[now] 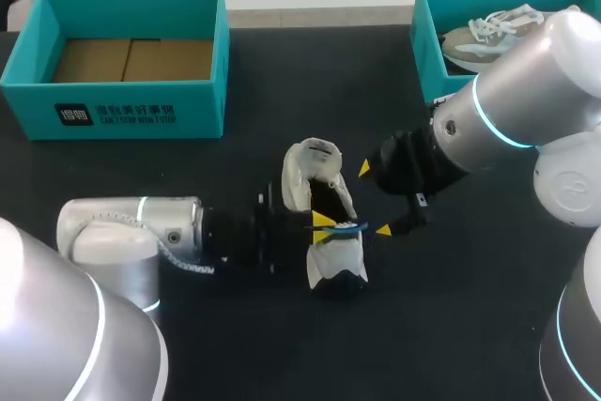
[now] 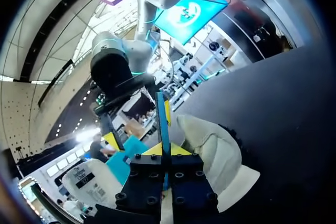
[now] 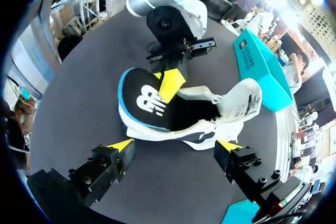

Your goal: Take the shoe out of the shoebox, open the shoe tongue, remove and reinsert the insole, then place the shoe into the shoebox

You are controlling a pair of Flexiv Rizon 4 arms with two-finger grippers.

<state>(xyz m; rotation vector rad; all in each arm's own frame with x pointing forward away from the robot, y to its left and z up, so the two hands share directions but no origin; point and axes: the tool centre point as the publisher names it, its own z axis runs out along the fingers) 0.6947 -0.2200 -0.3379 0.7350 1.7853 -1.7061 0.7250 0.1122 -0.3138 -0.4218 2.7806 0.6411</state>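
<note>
Now the shoe (image 1: 324, 196) lies on the table (image 1: 441, 326), and the left gripper (image 1: 324, 223) pinches the insole (image 3: 144, 100), which is half out. The right gripper (image 1: 374, 199) hangs wide open beside it. With nothing pinning the shoe, any pull or push on the insole may drag or tip it.

Flat, matte black worktop (image 1: 282, 82), evenly lit, with its far edge straight across the head view.

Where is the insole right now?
In the right wrist view the insole stands on edge over the shoe, mid-table, ahead of the open right gripper, pinched by the left gripper.
</note>
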